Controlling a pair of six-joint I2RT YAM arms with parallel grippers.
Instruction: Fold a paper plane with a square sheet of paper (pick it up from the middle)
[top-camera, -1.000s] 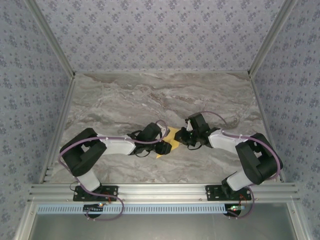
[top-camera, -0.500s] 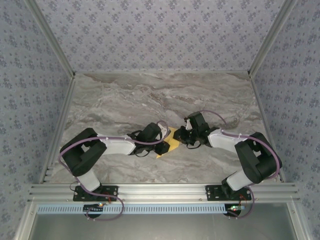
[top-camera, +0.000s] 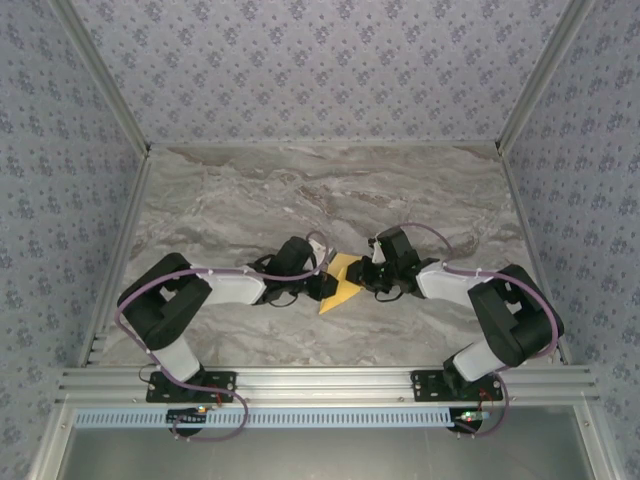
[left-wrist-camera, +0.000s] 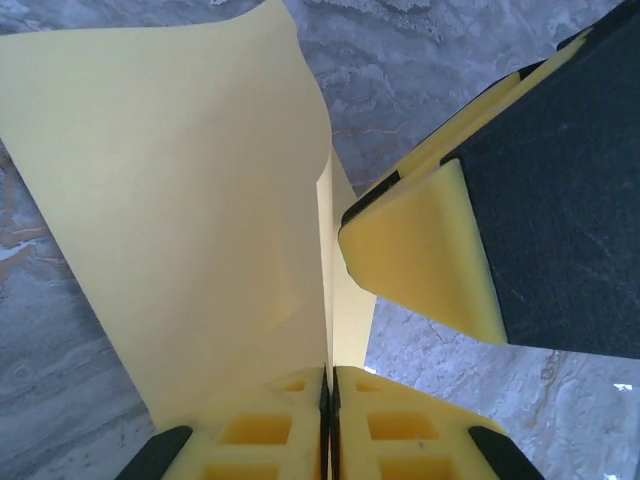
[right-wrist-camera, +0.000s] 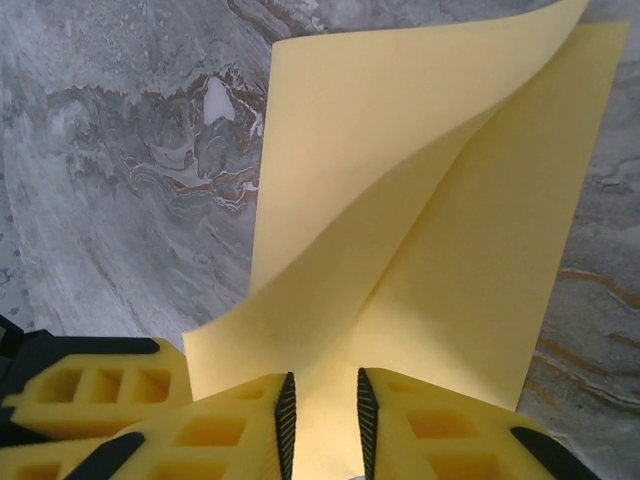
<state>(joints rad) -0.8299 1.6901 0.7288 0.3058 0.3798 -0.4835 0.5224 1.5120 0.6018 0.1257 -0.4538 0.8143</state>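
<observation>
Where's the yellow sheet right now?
Top view: square sheet of paper at table centre, between the left gripper pinching it and the right gripper opposite.

We see the square sheet of paper (top-camera: 341, 283) in one plain mustard yellow, lighter where its curled face catches the light (a shade softer than the foam yellow beside it). The fingers of the left gripper (left-wrist-camera: 329, 400) are bright yellow edged in black. Those of the right gripper (right-wrist-camera: 322, 415) match them, with ribbed black pads. The table (top-camera: 250, 200) is marbled in grey and brown, streaked with white veins. The walls (top-camera: 320, 70) carry pale lavender-grey wallpaper dotted with small darker floral sprigs. The left arm (top-camera: 235, 288) and the right arm (top-camera: 450, 280) are white and black, each trailed by a purple cable (top-camera: 122, 305). The frame rail (top-camera: 330, 380) is silver.
</observation>
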